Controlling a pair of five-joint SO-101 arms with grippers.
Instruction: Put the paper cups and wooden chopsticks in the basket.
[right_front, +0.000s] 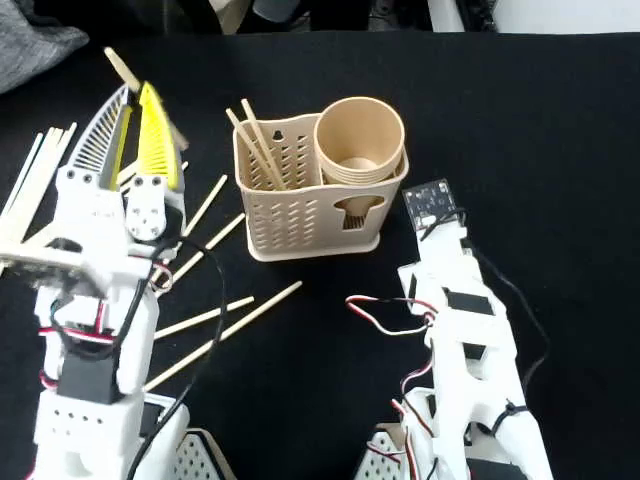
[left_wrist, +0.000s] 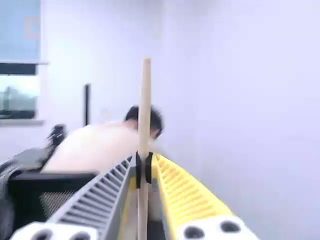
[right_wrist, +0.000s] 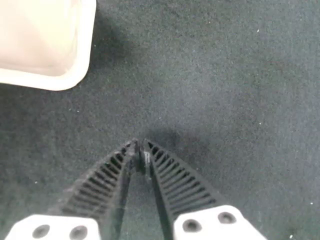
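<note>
The beige slotted basket stands at the table's middle; stacked paper cups fill its right compartment and wooden chopsticks lean in its left one. My left gripper is raised left of the basket and shut on a wooden chopstick. In the left wrist view that chopstick sticks up past the yellow and grey fingers. My right gripper is shut and empty just above the black cloth, beside the basket's corner. The right arm lies right of the basket.
Several loose chopsticks lie on the black cloth between the left arm and the basket. A bundle of chopsticks lies at the far left. A red and white cable curls beside the right arm.
</note>
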